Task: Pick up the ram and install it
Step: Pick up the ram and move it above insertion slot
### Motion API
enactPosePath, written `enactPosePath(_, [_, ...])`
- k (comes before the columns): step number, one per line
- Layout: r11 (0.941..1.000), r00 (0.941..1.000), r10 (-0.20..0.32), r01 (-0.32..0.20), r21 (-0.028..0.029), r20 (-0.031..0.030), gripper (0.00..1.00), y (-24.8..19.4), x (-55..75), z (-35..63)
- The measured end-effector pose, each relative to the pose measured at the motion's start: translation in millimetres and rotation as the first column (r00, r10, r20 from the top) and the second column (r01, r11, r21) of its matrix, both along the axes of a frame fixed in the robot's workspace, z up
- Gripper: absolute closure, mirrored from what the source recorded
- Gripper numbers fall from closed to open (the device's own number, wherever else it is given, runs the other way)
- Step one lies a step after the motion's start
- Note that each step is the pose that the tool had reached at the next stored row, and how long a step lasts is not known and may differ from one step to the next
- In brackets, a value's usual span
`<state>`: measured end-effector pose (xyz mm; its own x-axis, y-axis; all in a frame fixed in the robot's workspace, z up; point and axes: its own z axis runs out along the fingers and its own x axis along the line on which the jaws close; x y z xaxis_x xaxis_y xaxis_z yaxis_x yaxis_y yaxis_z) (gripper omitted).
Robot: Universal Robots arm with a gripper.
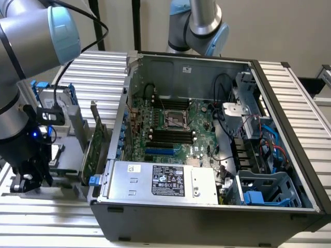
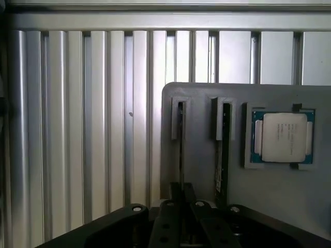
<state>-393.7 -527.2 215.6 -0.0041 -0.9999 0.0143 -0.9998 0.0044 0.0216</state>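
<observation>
Working at the pick-up stage, judging by the layout; not yet lifting or installing anything. Holding the claw (image 2: 182, 195) low over the grey holder (image 2: 200, 134) on the desk (image 2: 77, 129), in line with the ram (image 2: 181, 147) and very near it. Keeping the claw clenched, but unable to tell whether touching the stick. Recording the ram as standing edge-on in one holder slot, outside the case (image 1: 207, 217) and off to the exterior view's left of it. Noting a second stick (image 2: 224, 155) in the neighbouring slot, and a processor (image 2: 283, 137) in a recess just beside that. Leaving the carry and the seating undone; reading the memory slots (image 1: 170, 137) on the board (image 1: 204, 119) as dark and apparently unfilled. Listing as obstacles between holder and board: an expansion card (image 1: 93, 152) standing upright just outside the case, then the case wall itself. Listing also a power supply (image 1: 160, 181) along the near edge, and cables (image 1: 266, 144) towards the exterior view's right, apart from the slots.
</observation>
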Motion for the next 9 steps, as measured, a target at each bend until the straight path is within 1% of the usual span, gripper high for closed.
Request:
enactPosePath(3, [1.0000, 1.0000, 0.000, 0.000, 0.0000, 0.0000, 1.00, 0.0, 0.1, 11.8])
enactPosePath(9, [1.0000, 1.0000, 0.000, 0.000, -0.0006, 0.0000, 1.00, 0.0, 0.3, 38.7])
